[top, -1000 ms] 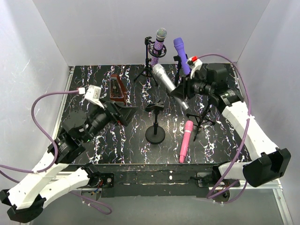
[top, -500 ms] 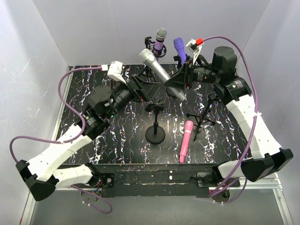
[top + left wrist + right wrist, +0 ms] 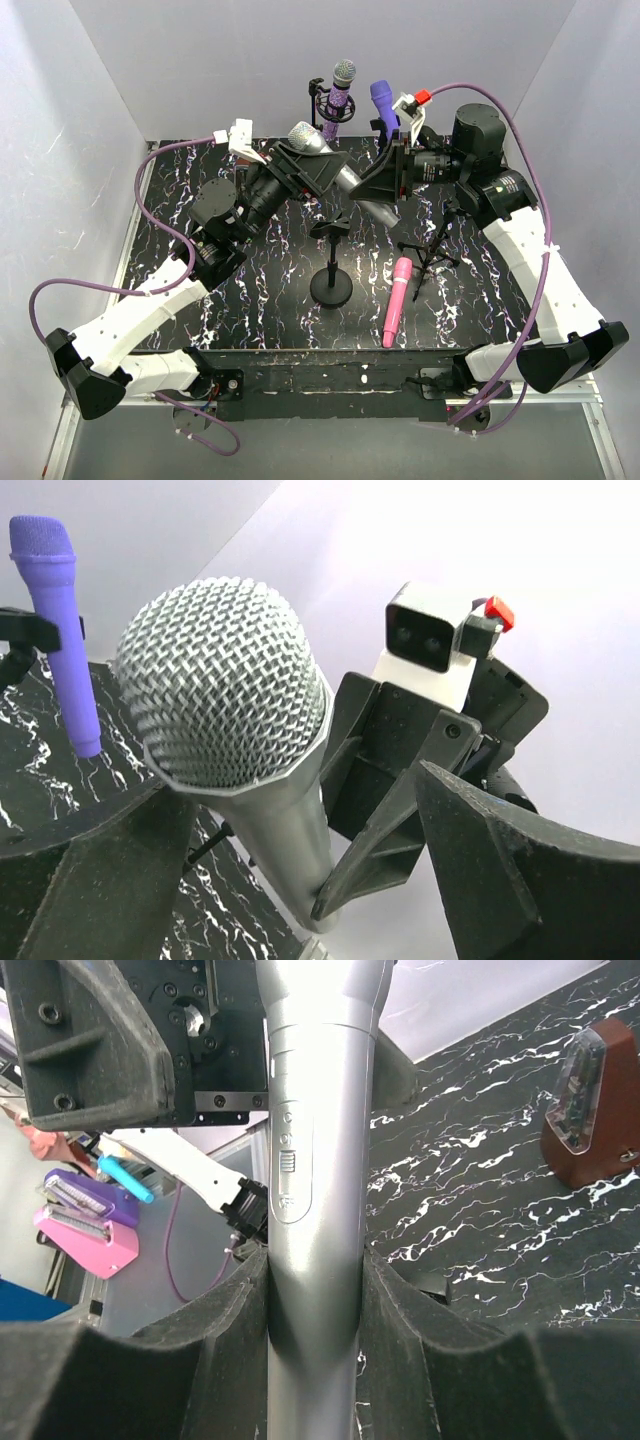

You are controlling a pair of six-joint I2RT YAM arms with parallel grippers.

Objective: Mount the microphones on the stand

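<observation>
Handover, upper centre: right gripper [image 3: 373,192] clamps silver-grey microphone [image 3: 305,137]; left gripper [image 3: 320,170] wide around its head. Next, likely: left closes.

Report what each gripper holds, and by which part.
Right gripper: silver microphone, clamped on the handle near its switch. Left gripper: open around the mesh head, holding nothing.

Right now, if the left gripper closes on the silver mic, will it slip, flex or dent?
Probably stiff: the silver microphone runs straight out of the right gripper. Likely slippery: its barrel is smooth and glossy. The mesh head, at the open left gripper, may dent.
</observation>
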